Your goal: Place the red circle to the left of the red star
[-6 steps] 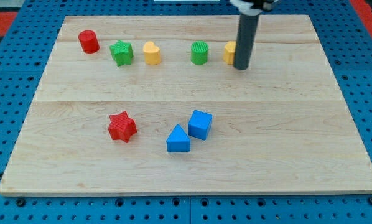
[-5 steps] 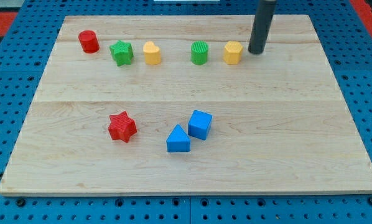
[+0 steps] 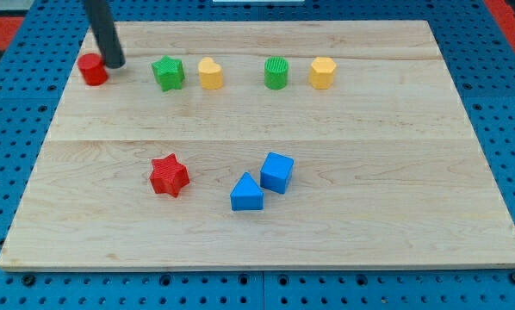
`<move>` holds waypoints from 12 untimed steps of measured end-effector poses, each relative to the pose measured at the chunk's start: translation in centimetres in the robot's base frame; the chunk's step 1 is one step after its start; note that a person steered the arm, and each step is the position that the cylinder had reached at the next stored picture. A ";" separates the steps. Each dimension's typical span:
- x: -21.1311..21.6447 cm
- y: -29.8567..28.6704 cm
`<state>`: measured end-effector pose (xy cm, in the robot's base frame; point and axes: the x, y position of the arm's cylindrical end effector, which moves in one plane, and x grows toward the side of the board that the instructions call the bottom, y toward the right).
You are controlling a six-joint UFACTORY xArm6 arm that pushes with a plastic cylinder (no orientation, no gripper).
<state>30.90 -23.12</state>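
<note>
The red circle (image 3: 92,69) lies near the board's top left edge. My tip (image 3: 114,64) stands right beside it, on its right side, touching or nearly touching it. The red star (image 3: 169,176) lies far below, in the lower left part of the board, to the view's right of the red circle.
In the top row stand a green star (image 3: 167,73), a yellow heart-like block (image 3: 210,73), a green cylinder (image 3: 276,72) and a yellow hexagon-like block (image 3: 322,72). A blue triangle (image 3: 246,193) and a blue cube (image 3: 276,172) lie right of the red star. The wooden board (image 3: 395,172) rests on a blue pegboard.
My tip has swept from the top right, near the yellow hexagon, across to the top left. The red circle has shifted left and slightly down, towards the board's edge.
</note>
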 end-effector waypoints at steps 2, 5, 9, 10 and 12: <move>-5.4 -5.4; 6.1 -1.5; 6.2 3.5; 10.0 6.5; 12.5 8.9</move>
<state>43.44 -14.20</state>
